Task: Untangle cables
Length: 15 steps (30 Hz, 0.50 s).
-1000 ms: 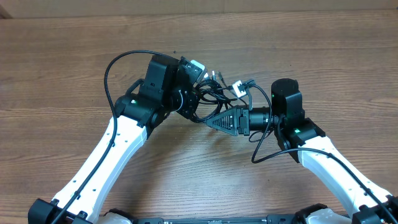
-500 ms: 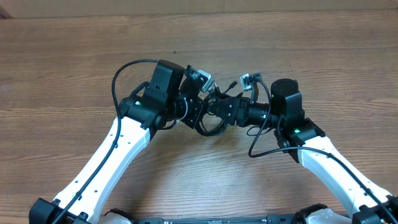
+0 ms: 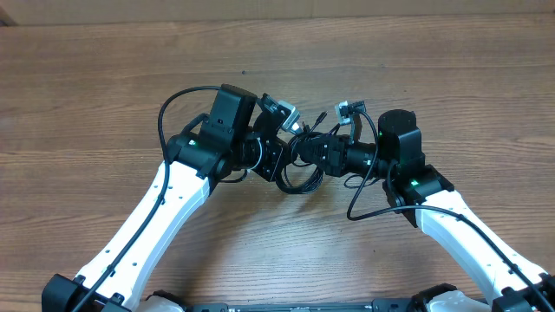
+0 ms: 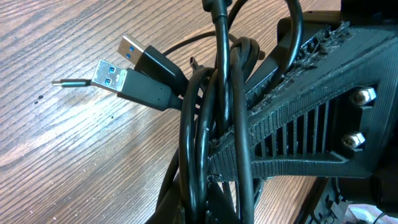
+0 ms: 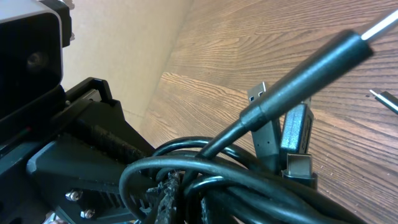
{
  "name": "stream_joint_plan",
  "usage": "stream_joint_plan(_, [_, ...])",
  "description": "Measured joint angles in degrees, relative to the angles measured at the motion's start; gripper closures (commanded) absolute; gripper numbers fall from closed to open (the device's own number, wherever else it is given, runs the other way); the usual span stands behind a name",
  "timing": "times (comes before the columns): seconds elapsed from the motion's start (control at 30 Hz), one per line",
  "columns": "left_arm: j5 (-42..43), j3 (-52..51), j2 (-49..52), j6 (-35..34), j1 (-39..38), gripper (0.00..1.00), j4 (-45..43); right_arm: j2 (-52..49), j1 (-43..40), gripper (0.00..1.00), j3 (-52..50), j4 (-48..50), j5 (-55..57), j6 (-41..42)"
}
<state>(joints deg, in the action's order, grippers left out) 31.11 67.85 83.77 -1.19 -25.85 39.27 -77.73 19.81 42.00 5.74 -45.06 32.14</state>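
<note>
- Wood-grain counter (image 3: 104, 78) fills the overhead view, with a beige wall (image 3: 390, 7) along the far edge.
- Task item: the cables (image 4: 193, 143) form one black bundle at mid-counter. It is caught between the left tool (image 3: 276, 158) and the right tool (image 3: 314, 154), which sit nearly nose to nose.
- One loop of the bundle droops toward the near side. Cannot tell whether it touches the wood.
- Left wrist view: several cords run side by side across the ribbed finger of the right tool. Two USB plugs (image 4: 115, 78) stick out to the left, clear of the tangle.
- Right wrist view: coils are packed tight in the foreground, with one moulded plug stem crossing over them.
- Left tool state: fingertips are buried under cords, so I cannot tell whether it is clenched or released.
- Right tool state: partly covered by the cords, but clenched.
- Risk 1: cords appear draped over the right tool's finger. Pulling the tools apart now could cinch the knot rather than open it.
- Risk 2: the printed finger has a rough, frayed edge. A cord dragged along it may snag or scuff.
- Risk 3: the tools are very close together. A small sideways correction could knock one into the other.
- Risk 4: the free plugs may hook a loop as strands slide, locking the tangle again.
- Containers: none in view, so no contents to log.
</note>
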Motion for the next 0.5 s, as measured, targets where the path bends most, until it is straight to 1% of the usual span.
stream_joint_plan(0.3, [-1.0,0.0,0.0,0.0,-0.1,0.96,0.0,0.0,0.0,0.96,0.0,0.0,-1.0,0.0])
stream_joint_plan(0.43, [-4.2,0.0,0.0,-0.4,-0.8,0.96,-0.3,-0.1,-0.2,0.96,0.0,0.6,-2.8,0.0])
stream_joint_plan(0.5, [-6.3,0.0,-0.1,-1.6,-1.0,0.96,-0.7,-0.4,-0.3,0.96,-0.2,3.0,-4.1,-0.1])
